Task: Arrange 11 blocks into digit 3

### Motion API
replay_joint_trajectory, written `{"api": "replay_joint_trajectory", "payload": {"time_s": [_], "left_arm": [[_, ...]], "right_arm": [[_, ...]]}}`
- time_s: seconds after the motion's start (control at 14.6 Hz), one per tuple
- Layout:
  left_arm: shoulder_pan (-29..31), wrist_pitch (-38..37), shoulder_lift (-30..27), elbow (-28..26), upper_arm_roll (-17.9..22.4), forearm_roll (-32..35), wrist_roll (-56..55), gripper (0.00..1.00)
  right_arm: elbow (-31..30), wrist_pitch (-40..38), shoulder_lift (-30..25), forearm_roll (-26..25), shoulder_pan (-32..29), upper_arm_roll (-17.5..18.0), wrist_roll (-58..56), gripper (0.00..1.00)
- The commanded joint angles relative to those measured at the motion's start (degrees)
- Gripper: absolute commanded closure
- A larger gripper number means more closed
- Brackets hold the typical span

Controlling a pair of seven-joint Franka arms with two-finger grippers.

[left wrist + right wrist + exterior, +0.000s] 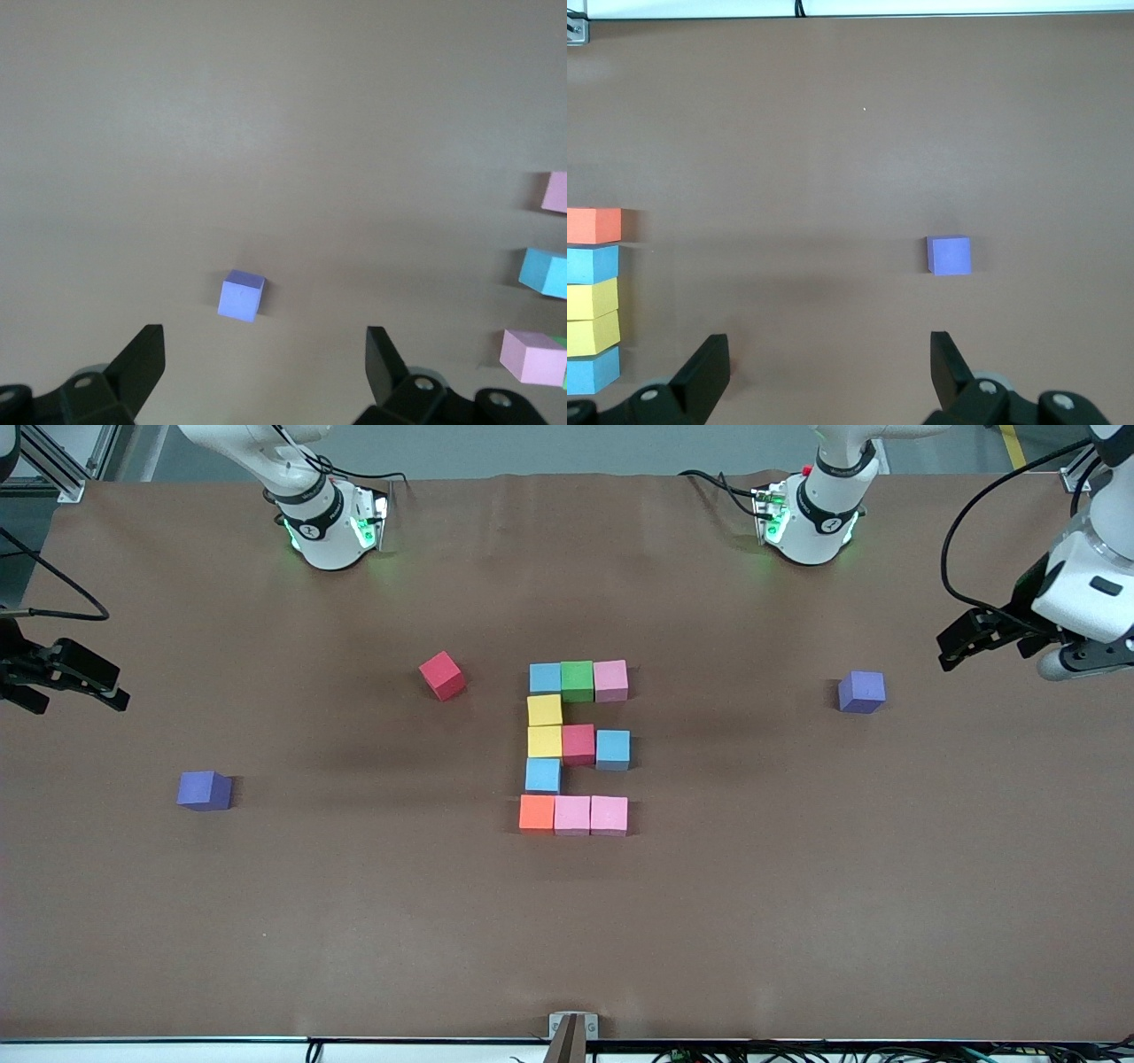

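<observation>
Pink blocks (590, 815) sit nearest; only the front view shows the red cube (442, 676); both grippers' fingers gape, empty.

Three light blue cubes (545, 677), three pink (610, 680), two yellow (544, 709), two red (442, 675), two purple (861, 692), one green (577, 680), one orange (536, 813).

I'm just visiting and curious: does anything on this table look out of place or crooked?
Yes. One red cube sits alone and turned askew, apart from the blocky figure, toward the right arm's end. In the figure's middle row, the light blue cube sits slightly nearer the camera than its neighbours. Two purple cubes lie far off.
</observation>
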Motion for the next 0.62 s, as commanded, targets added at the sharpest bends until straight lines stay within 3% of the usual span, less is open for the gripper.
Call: {"api": "replay_joint_trajectory", "payload": {"time_s": [0.0, 0.55], "left_arm": [[0.0, -1.6, -2.2, -0.5, -1.9, -1.2, 1.1, 0.00], [0.6, -3.9, -2.3, 1.3, -1.9, -2.8, 4.8, 0.00]], "right_arm": [[-1.1, 0.6, -0.8, -1.1, 0.4, -0.1, 0.0, 0.00], [-1.1, 0.5, -0.8, -1.1, 0.4, -0.1, 0.0, 0.00]]}}
